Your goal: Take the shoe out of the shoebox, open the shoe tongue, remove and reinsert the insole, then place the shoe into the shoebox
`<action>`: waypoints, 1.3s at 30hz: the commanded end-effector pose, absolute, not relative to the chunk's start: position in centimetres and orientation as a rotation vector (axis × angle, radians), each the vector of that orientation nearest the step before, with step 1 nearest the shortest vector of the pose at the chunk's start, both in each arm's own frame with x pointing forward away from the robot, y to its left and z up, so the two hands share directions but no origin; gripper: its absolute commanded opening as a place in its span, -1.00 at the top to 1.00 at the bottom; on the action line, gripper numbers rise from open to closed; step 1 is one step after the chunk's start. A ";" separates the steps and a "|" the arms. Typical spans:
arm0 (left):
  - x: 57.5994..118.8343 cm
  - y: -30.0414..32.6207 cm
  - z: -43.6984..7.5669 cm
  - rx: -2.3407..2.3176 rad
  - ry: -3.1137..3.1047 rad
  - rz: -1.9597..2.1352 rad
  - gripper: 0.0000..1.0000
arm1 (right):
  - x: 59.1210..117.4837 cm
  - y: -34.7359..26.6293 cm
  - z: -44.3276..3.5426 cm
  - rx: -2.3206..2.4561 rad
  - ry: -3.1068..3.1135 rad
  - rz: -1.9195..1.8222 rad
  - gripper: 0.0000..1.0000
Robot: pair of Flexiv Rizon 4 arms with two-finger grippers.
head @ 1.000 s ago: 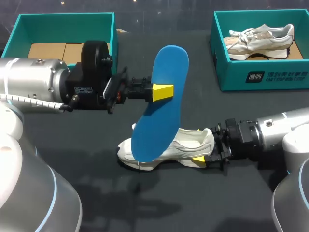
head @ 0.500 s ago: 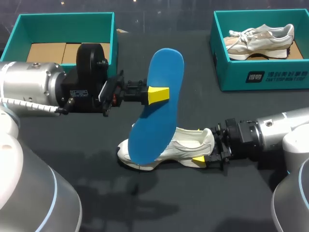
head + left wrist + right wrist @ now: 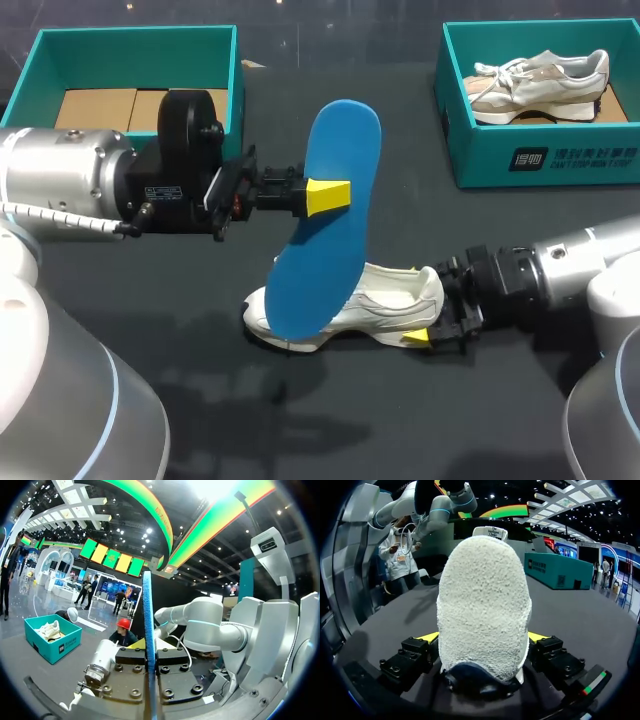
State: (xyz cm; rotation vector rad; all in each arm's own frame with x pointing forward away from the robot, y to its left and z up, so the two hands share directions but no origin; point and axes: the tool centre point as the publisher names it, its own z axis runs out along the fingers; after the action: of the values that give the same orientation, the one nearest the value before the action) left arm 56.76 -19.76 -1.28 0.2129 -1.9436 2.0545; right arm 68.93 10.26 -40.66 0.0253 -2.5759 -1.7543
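The step in hand appears to be putting the insole back into the shoe. The left pincer (image 3: 330, 195) is clenched about the middle of the long blue foam insole (image 3: 318, 262) and holds it tilted in the air. In the head view the insole's lower end covers the toe half of the white low-top shoe (image 3: 388, 298). The left wrist view shows the insole edge-on (image 3: 147, 630), squeezed between the two fingers. The shoe lies on the black bench (image 3: 200, 400) with its toe toward the left arm. The right pincer (image 3: 431, 312) grasps its heel from both sides, and in the right wrist view the fuzzy heel collar (image 3: 482, 610) fills the space between the yellow tips. To do the step well, the left arm would likely need to bring the insole nearer to flat, line its length up with the shoe and feed the toe end in first. The right arm should meanwhile hold the heel firm so the shoe does not slide. A mid-length grip may foul the collar before the insole seats, so a release and a press on the heel end seem likely. Whether the tongue is pulled open cannot be told, since the insole hides it. The teal cardboard shoebox with brown card on its floor (image 3: 40, 50) stands well apart, behind the left arm.
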 end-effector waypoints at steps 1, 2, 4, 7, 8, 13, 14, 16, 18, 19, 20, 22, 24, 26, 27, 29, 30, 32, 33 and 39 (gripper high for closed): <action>56.7 -19.8 -1.4 0.214 -1.942 2.057 1.00 | 68.1 9.2 -38.7 0.024 -2.646 -1.662 -1.00; 56.7 -19.8 -1.4 0.214 -1.942 2.057 1.00 | 68.1 9.1 -38.5 0.024 -2.659 -1.637 -1.00; 56.7 -19.8 -1.4 0.214 -1.942 2.057 1.00 | 68.2 8.7 -38.2 0.023 -2.698 -1.568 -1.00; 56.7 -19.8 -1.4 0.214 -1.942 2.057 1.00 | 68.2 8.0 -37.9 0.018 -2.760 -1.452 -1.00; 56.7 -19.8 -1.4 0.214 -1.942 2.057 1.00 | 68.3 7.7 -37.8 0.010 -2.779 -1.417 -1.00; 56.7 -19.8 -1.4 0.214 -1.942 2.057 1.00 | 68.4 6.7 -37.0 -0.017 -2.877 -1.214 -1.00; 56.7 -19.8 -1.4 0.214 -1.942 2.057 1.00 | 68.4 6.6 -36.9 -0.019 -2.900 -1.163 -1.00; 56.7 -19.8 -1.4 0.214 -1.942 2.057 1.00 | 68.5 6.3 -36.5 -0.031 -2.938 -1.076 -1.00; 56.7 -19.8 -1.4 0.214 -1.942 2.057 1.00 | 68.5 6.2 -36.2 -0.052 -2.976 -0.988 -1.00; 56.7 -19.8 -1.4 0.214 -1.942 2.057 1.00 | 68.5 6.2 -36.1 -0.056 -2.988 -0.948 -1.00; 56.7 -19.8 -1.4 0.214 -1.942 2.057 1.00 | 68.5 6.1 -36.0 -0.061 -2.997 -0.924 -1.00; 56.7 -19.8 -1.4 0.214 -1.942 2.057 1.00 | 68.5 6.0 -35.8 -0.077 -3.024 -0.844 -1.00; 56.7 -19.8 -1.4 0.214 -1.942 2.057 1.00 | 68.3 5.9 -35.4 -0.107 -3.043 -0.801 -1.00; 56.7 -19.8 -1.4 0.214 -1.942 2.057 1.00 | 68.2 5.7 -35.1 -0.130 -3.059 -0.748 -1.00; 56.7 -19.8 -1.4 0.214 -1.942 2.057 1.00 | 68.2 5.7 -34.9 -0.144 -3.069 -0.716 -1.00; 56.7 -19.8 -1.4 0.214 -1.942 2.057 1.00 | 68.1 5.6 -34.5 -0.175 -3.083 -0.656 -1.00; 56.7 -19.8 -1.4 0.214 -1.942 2.057 1.00 | 68.0 5.5 -34.2 -0.191 -3.088 -0.636 -1.00; 56.7 -19.8 -1.4 0.214 -1.942 2.057 1.00 | 68.0 5.4 -33.7 -0.206 -3.092 -0.605 -1.00; 56.7 -19.8 -1.4 0.214 -1.942 2.057 1.00 | 67.9 5.5 -33.5 -0.214 -3.091 -0.572 -1.00; 56.7 -19.8 -1.4 0.214 -1.942 2.057 1.00 | 67.8 5.7 -32.7 -0.270 -3.064 -0.410 -1.00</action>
State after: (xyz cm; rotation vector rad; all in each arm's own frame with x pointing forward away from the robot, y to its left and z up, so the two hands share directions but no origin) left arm 56.76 -19.75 -1.27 0.2128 -1.9437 2.0541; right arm 67.69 5.75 -33.56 -0.2779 -3.0094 -0.8206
